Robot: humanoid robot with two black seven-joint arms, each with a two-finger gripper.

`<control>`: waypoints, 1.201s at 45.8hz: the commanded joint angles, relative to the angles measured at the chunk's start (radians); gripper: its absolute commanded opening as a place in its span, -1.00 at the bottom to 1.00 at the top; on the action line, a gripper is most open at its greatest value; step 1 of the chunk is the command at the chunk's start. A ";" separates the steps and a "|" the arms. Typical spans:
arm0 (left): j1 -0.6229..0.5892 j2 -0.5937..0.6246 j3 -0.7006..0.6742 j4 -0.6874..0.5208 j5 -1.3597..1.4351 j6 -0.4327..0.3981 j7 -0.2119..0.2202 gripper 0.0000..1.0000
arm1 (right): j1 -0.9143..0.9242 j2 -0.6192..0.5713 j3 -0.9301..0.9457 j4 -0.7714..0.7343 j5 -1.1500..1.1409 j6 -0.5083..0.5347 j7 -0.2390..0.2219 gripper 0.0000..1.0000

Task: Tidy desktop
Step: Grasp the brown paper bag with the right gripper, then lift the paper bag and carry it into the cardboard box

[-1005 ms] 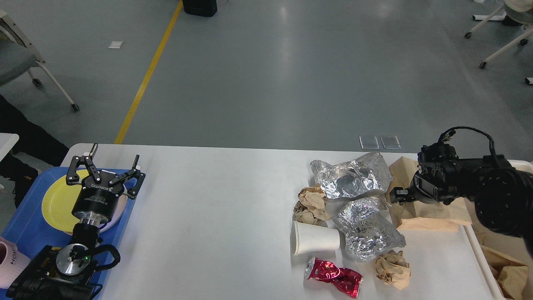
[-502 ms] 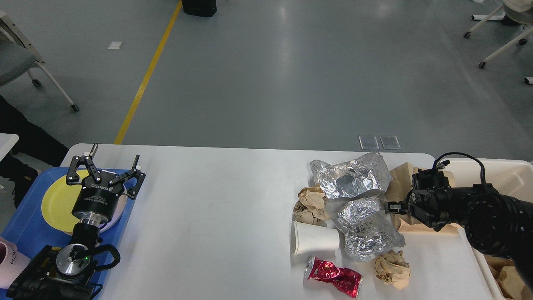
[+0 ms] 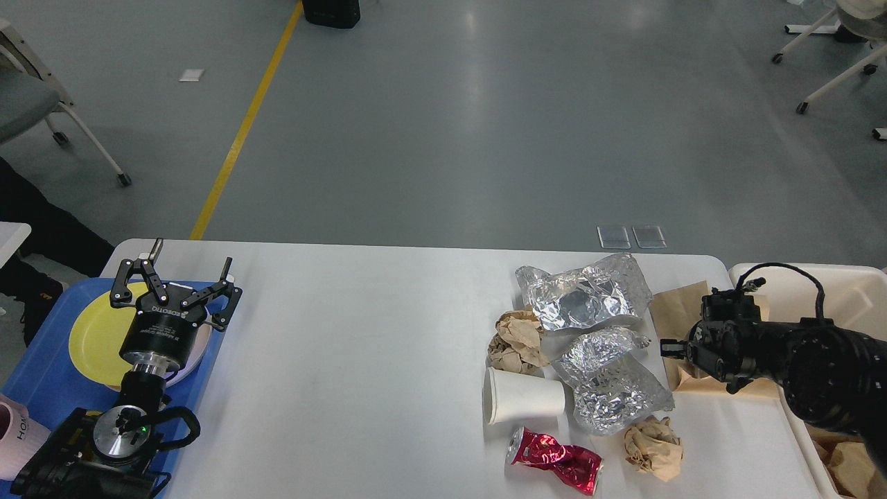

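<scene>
Across the lower frame, the white desktop, littered at its right end. At far right, beside the table edge, a cream bin; at far left, a blue tray bearing a yellow plate. Above that plate, the left gripper, fingers spread wide and holding nothing. Low over a brown paper bag, the right gripper, seen dark and end-on, finger state impossible to tell. Then two crumpled foil sheets, a tipped paper cup, a crushed red can, wadded brown paper.
</scene>
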 commanded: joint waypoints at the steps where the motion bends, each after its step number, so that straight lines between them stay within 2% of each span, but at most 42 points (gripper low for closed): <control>1: 0.000 0.000 0.000 0.000 0.000 0.000 0.000 0.94 | 0.007 -0.032 0.001 0.017 0.036 0.005 -0.003 -1.00; 7: 0.000 0.000 0.000 0.000 0.000 0.000 0.000 0.94 | 0.022 -0.057 0.001 0.075 0.039 0.006 -0.003 -1.00; 21: 0.000 0.000 0.000 0.000 0.000 0.000 0.000 0.94 | 0.034 -0.066 0.001 0.085 0.042 0.009 -0.005 -1.00; 25: 0.000 0.000 0.000 0.000 0.000 0.000 0.000 0.94 | 0.079 -0.096 0.002 0.138 0.049 0.017 -0.003 -1.00; 31: 0.000 0.000 0.000 0.000 0.000 0.000 0.000 0.94 | 0.240 -0.175 0.002 0.308 0.114 0.057 -0.003 -1.00; 33: 0.000 0.000 0.000 0.000 0.000 0.000 0.000 0.94 | 0.352 -0.199 -0.002 0.399 0.152 0.101 -0.003 -1.00; 40: 0.000 0.000 0.000 0.000 0.000 0.000 0.002 0.94 | 0.547 -0.251 -0.007 0.514 0.172 0.239 -0.005 -1.00; 45: 0.000 0.000 0.000 0.000 0.000 0.000 0.002 0.94 | 0.674 -0.291 -0.019 0.606 0.172 0.299 -0.005 -1.00; 55: 0.000 0.000 0.000 0.000 0.000 0.000 0.002 0.94 | 1.044 -0.296 -0.200 0.832 0.263 0.362 0.003 -1.00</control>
